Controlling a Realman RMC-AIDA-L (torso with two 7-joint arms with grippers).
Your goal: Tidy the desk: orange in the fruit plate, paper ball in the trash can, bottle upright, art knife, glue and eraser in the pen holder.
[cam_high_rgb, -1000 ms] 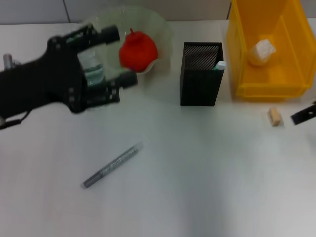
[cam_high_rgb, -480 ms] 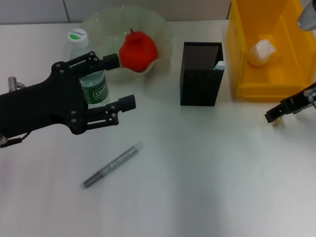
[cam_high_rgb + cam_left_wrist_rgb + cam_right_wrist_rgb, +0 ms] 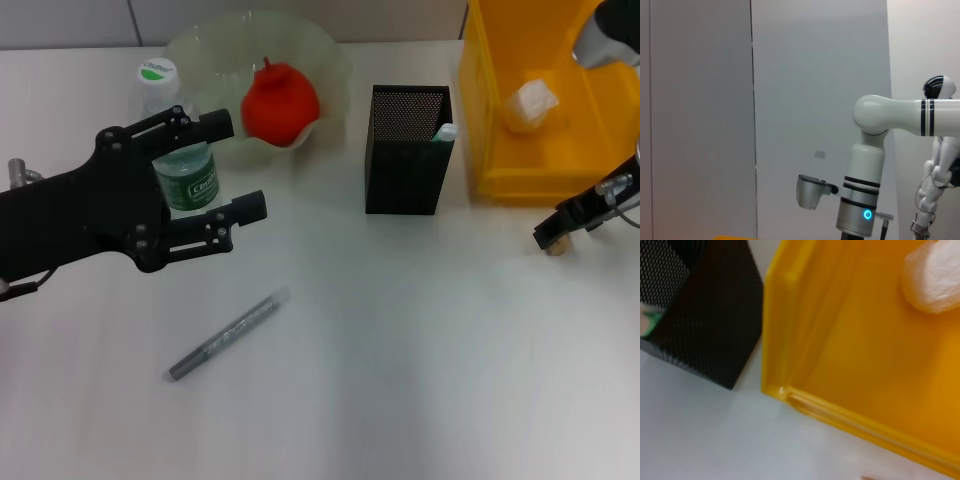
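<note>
Beside the fruit plate, translucent bottle upright.

The left gripper still sits about where it was a second ago, fingers spread, clear of the upright bottle. The right gripper moves in from the right edge onto the eraser.

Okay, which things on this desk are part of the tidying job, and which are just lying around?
Job things:
orange
fruit plate
paper ball
trash can
bottle
art knife
eraser
pen holder

Lying about:
nothing visible.
</note>
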